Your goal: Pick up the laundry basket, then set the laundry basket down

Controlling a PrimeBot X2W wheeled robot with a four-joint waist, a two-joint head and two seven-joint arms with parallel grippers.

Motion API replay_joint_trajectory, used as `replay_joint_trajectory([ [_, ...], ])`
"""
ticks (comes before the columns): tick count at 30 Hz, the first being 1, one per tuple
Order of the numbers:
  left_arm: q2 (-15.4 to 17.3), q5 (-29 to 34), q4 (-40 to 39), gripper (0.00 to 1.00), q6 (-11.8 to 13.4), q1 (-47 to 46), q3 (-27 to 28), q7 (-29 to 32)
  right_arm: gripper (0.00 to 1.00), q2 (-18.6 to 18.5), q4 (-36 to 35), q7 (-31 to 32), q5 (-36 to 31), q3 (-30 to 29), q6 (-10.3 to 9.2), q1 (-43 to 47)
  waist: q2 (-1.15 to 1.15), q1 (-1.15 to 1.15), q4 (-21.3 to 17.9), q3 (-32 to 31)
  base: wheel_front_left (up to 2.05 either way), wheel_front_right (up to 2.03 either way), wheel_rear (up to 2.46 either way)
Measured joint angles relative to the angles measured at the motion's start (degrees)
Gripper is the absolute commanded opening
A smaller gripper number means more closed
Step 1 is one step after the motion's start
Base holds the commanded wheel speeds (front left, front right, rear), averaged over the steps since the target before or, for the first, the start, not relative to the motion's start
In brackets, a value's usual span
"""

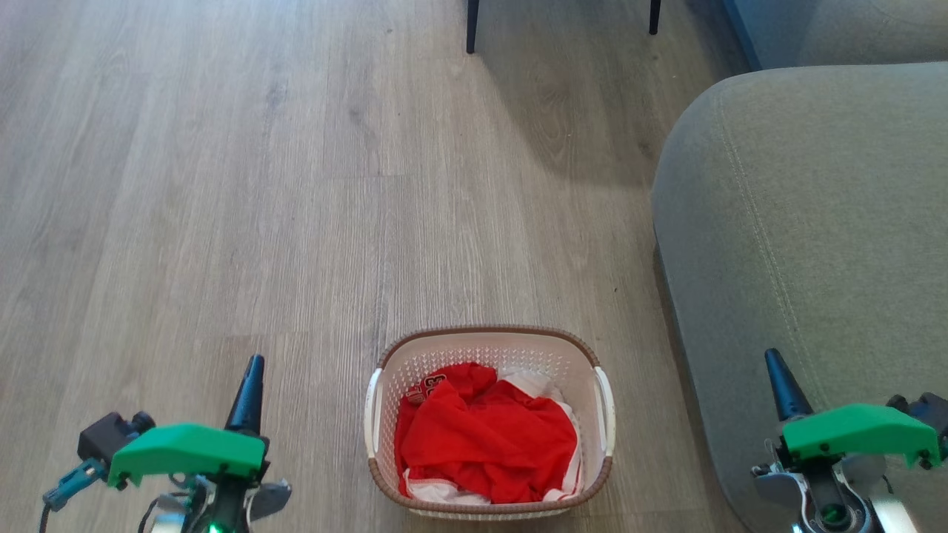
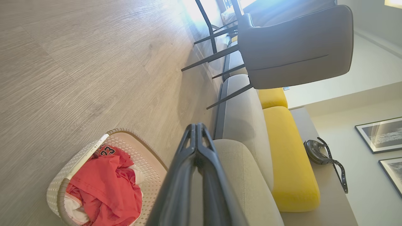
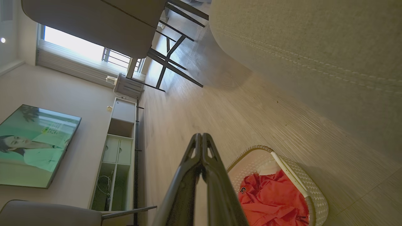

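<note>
The laundry basket (image 1: 489,348) stands on the wooden floor at the bottom centre of the head view. It is cream-white and perforated, with a brown rim, white side handles, and red and white clothes inside. My left gripper (image 1: 252,370) hangs shut to the basket's left, well apart from it, its fingertips pressed together in the left wrist view (image 2: 197,127). My right gripper (image 1: 774,363) is shut too, to the basket's right over the sofa arm, tips joined in its wrist view (image 3: 201,136). The basket (image 2: 91,150) (image 3: 301,179) shows beside each gripper's fingers.
A grey sofa arm (image 1: 807,244) rises close to the basket's right. Dark chair legs (image 1: 472,29) stand on the floor far ahead. Yellow cushions (image 2: 289,163) lie on the sofa. Bare wood floor (image 1: 259,185) spreads ahead and to the left.
</note>
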Motion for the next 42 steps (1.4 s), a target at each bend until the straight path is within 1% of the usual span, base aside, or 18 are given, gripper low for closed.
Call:
replay_joint_trajectory([
  [4,0.00,-2.49,0.10,0.00,-0.52,-0.52,0.33,0.80,0.00,0.00,0.25,0.51,2.47,-0.32,0.00,-0.03,0.00,0.00,-0.14,-0.09,0.00,0.00,0.00],
  [9,0.00,-4.85,0.13,0.00,-0.57,-0.93,1.11,1.52,0.00,-0.01,0.54,1.07,4.86,-0.62,0.00,-0.03,0.00,0.00,-0.27,-0.18,0.00,0.00,0.00],
  [25,-0.01,-14.39,0.82,0.00,-2.45,-1.04,3.93,4.04,0.00,-0.01,1.48,3.99,14.65,-2.24,0.00,-1.15,0.00,0.00,-0.80,-0.54,0.00,0.00,0.00],
  [35,-0.02,-20.39,1.08,0.00,-3.08,-2.16,5.78,5.89,0.00,-0.01,2.22,5.59,20.75,-3.22,0.00,-1.20,0.00,0.00,-1.13,-0.77,0.00,0.00,0.00],
  [39,-0.03,-22.76,1.27,0.00,-3.58,-2.16,6.39,6.47,0.00,-0.01,2.50,6.16,23.13,-3.75,0.00,-1.37,0.00,0.00,-1.27,-0.86,0.00,0.00,0.00],
  [40,-0.04,-23.97,1.30,0.00,-4.05,-2.16,7.02,6.67,0.00,-0.01,2.69,6.60,24.40,-3.92,0.00,-1.51,0.00,0.00,-1.33,-0.90,0.00,0.00,0.00],
  [42,-0.04,-24.31,1.31,0.00,-4.05,-2.18,7.30,7.00,0.00,-0.01,2.76,6.61,24.70,-3.96,0.00,-1.80,0.00,0.00,-1.33,-0.90,0.00,0.00,0.00],
])
